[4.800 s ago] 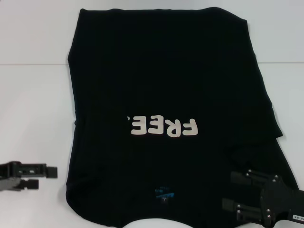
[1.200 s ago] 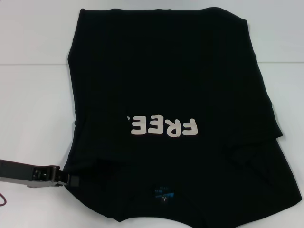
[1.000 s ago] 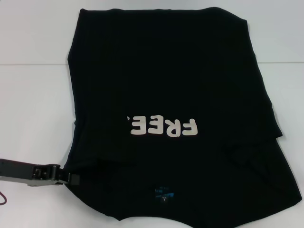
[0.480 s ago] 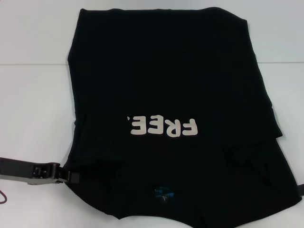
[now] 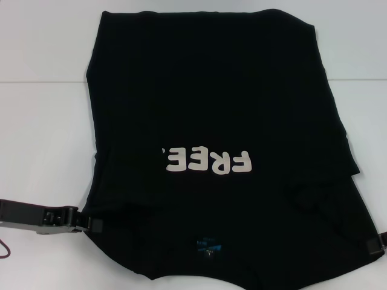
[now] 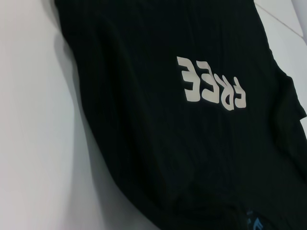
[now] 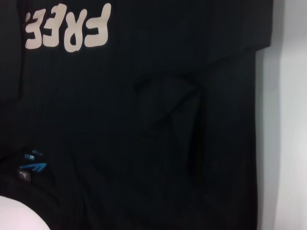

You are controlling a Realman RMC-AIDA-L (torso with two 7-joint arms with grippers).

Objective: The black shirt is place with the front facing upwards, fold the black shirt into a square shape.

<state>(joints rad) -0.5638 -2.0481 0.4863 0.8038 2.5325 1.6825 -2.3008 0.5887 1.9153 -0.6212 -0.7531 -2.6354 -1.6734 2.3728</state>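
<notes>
White table (image 5: 42,139): black shirt (image 5: 211,109) flat, lettering up; my left gripper (image 5: 91,225) clamped on black shirt's near-left edge; my right gripper (image 5: 378,244) at its near-right edge, grip unreadable

A plain white table (image 5: 42,133) fills the surroundings, evenly lit. A thin seam line (image 5: 36,81) crosses it far beyond the left claw (image 5: 91,225), running sideways toward both edges.

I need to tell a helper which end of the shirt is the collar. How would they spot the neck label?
The black shirt covers most of the white table, with cream lettering across its middle. Go from the lettering toward the robot, to the near edge: the label lies there, the only blue spot on the cloth.
</notes>
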